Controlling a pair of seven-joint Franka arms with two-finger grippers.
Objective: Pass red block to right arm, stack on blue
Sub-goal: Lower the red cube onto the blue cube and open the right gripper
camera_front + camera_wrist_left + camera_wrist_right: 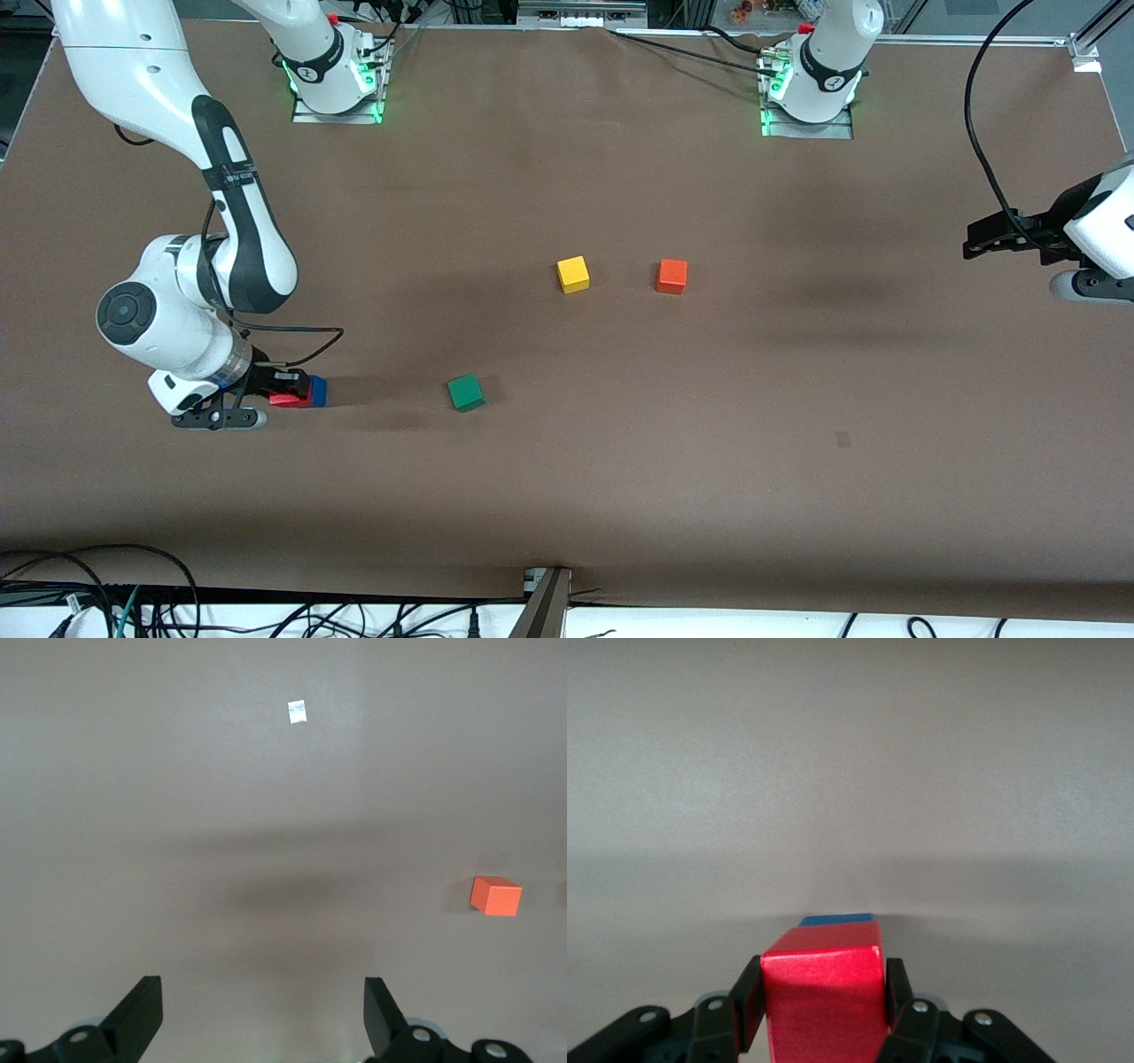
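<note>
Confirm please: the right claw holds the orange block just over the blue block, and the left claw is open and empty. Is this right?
One thing is wrong: the right claw holds the red block, not the orange one. The right wrist view shows it, just over the blue block. The orange block lies free on the table. The left claw is indeed open and empty.

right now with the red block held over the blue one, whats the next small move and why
Probably ease the right gripper straight down and only then open. It is shut on the red block, with the blue block showing just past it, so contact isn't clear yet. The left gripper waits open at the left arm's end of the table.
</note>
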